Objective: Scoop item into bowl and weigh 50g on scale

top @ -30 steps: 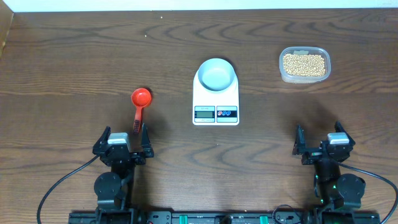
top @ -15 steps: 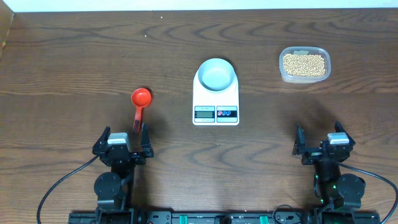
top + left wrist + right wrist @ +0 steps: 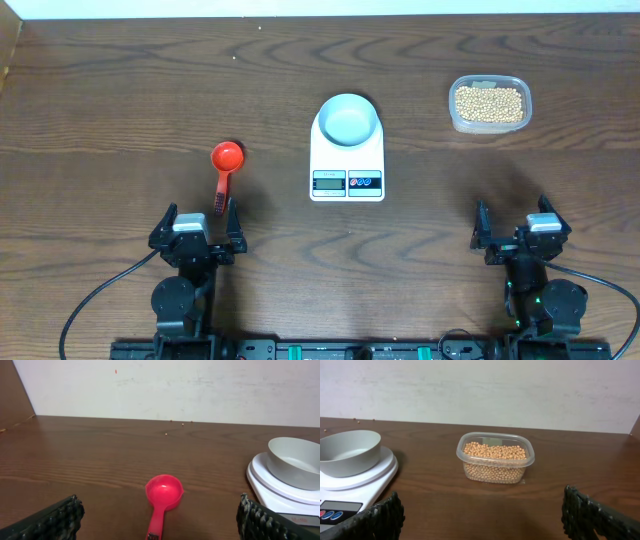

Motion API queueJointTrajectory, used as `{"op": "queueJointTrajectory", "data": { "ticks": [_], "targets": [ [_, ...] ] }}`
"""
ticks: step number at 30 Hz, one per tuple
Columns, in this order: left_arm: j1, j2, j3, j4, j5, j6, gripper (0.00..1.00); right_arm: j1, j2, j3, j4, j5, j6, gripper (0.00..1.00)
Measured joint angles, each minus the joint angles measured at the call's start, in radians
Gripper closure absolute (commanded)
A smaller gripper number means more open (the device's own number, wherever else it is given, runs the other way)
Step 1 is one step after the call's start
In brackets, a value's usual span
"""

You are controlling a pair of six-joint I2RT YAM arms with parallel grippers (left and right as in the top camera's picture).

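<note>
- The left fingers [image 3: 52, 521] are spread fully apart and nothing is held between them. The right fingers [image 3: 370, 520] are spread just as wide and are likewise empty. Both pairs are kept raised at the near edge of the dark brown wooden worktop [image 3: 120, 90].
- A red plastic measuring scoop [image 3: 223, 172] is laid just beyond the left fingers. Its handle end is pointed back into the gap between them and its round cup is set farther out, so its long axis runs near to far with a slight tilt. The left arm is by far the nearer one and is judged the natural choice for the pick-up.
- Farther out, between the arms, a flat white digital scale [image 3: 347, 160] is placed with its display turned toward the robot. A small round pale blue bowl [image 3: 348, 120] is seated on its platform and is seen empty.
- Farthest off, ahead of the right fingers and well apart from them, a clear plastic tub [image 3: 452, 105] is filled with small round tan beans [image 3: 489, 103].
</note>
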State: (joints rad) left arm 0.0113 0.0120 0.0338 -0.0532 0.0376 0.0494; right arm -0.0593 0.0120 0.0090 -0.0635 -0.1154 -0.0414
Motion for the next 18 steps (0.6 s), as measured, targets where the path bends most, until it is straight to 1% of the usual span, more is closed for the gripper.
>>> {"op": "queueJointTrajectory", "data": {
  "ticks": [18],
  "targets": [
    [0.000, 0.000, -0.008, 0.024, -0.003, -0.024, 0.00, 0.000, 0.000, 0.000, 0.000, 0.000, 0.000, 0.01]
  ]
}}
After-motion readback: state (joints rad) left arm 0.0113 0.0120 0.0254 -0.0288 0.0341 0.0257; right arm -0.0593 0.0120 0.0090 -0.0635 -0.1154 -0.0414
